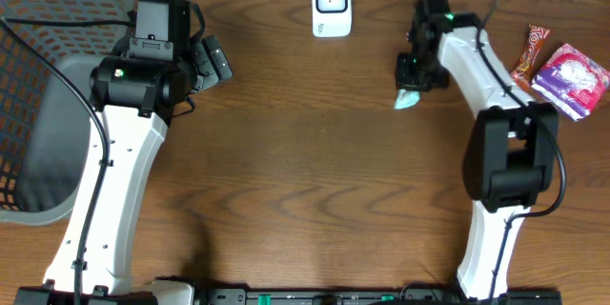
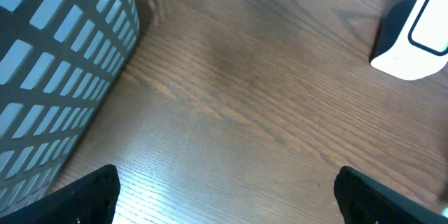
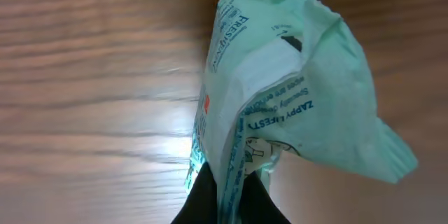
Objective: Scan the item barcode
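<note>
Overhead view: a brown wooden tabletop (image 1: pixel 305 181) carries a grey mesh basket (image 1: pixel 43 76) at the far left and a white scanner (image 1: pixel 331 5) at the top centre edge; the left end effector (image 1: pixel 214 60) sits just right of the basket, its dark fingers spread apart and holding nothing; the right end effector (image 1: pixel 413 78) is to the right of the scanner and a little nearer the robot, closed on a pale green packet (image 1: pixel 408 101) whose end shows just below it; whether the packet touches the wood cannot be told from here; well apart at the right edge lie a red-brown snack bar (image 1: pixel 530 50) and, just beside it, a purple packet (image 1: pixel 570 78).

Left wrist view: the left end effector (image 2: pixel 224 199) stands wide open, one black fingertip (image 2: pixel 87 196) in the lower left corner and the other in the lower right, with only bare wood between them; the basket (image 2: pixel 56 63) fills the upper left; the scanner (image 2: pixel 416 38) shows at the upper right, partly cut off by the frame.

Right wrist view: the right end effector (image 3: pixel 227 199) is shut, its dark fingers (image 3: pixel 203 206) pinching the lower edge of the pale green packet (image 3: pixel 294 91); the packet is crumpled and folded, rising away from the grip with printed lettering on its face; wood grain lies behind it, blurred.
</note>
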{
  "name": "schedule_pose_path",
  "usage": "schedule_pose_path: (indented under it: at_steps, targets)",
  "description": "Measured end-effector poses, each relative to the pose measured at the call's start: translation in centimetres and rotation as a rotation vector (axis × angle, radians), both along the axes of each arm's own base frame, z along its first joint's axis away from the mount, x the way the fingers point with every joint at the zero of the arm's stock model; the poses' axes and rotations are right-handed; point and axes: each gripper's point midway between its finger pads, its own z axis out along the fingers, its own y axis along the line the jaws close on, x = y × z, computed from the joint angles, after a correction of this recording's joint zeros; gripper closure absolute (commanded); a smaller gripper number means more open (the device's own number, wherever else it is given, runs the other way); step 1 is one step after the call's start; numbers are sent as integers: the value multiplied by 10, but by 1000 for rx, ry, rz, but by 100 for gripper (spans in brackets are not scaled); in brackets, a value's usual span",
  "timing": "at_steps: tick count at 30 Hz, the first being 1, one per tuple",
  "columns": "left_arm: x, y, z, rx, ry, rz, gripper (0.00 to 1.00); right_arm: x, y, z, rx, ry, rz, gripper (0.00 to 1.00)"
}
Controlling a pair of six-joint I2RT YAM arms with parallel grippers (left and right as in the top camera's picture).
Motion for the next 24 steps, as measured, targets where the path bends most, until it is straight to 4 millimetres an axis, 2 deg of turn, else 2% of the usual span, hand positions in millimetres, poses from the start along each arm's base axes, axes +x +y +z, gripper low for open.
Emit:
schedule_pose_path:
  at_steps: [2, 5, 9, 13, 15, 16, 17, 20, 22, 24]
  targets:
    - [0, 0, 0, 0, 0, 0, 2, 1, -4, 12, -184, -32, 40, 99]
    - [0, 0, 0, 0, 0, 0, 2, -4, 4, 23, -424, -74, 112, 99]
    - [0, 0, 0, 0, 0, 0, 2, -10, 30, 16, -587, -138, 196, 99]
    - [0, 0, 0, 0, 0, 0, 2, -29, 42, -15, -657, -112, 261, 98]
    - [0, 0, 0, 0, 0, 0, 2, -39, 48, -28, -684, -89, 297, 93]
    - [0, 0, 0, 0, 0, 0, 2, -42, 54, -33, -694, -87, 318, 85]
    - [0, 0, 0, 0, 0, 0, 2, -43, 57, -33, -695, -91, 324, 83]
    - [0, 0, 0, 0, 0, 0, 2, -50, 85, -41, -630, -101, 362, 80]
    - [0, 0, 0, 0, 0, 0, 2, -60, 102, -46, -580, -83, 392, 74]
    - [0, 0, 0, 0, 0, 0, 2, -67, 114, -45, -545, -62, 405, 72]
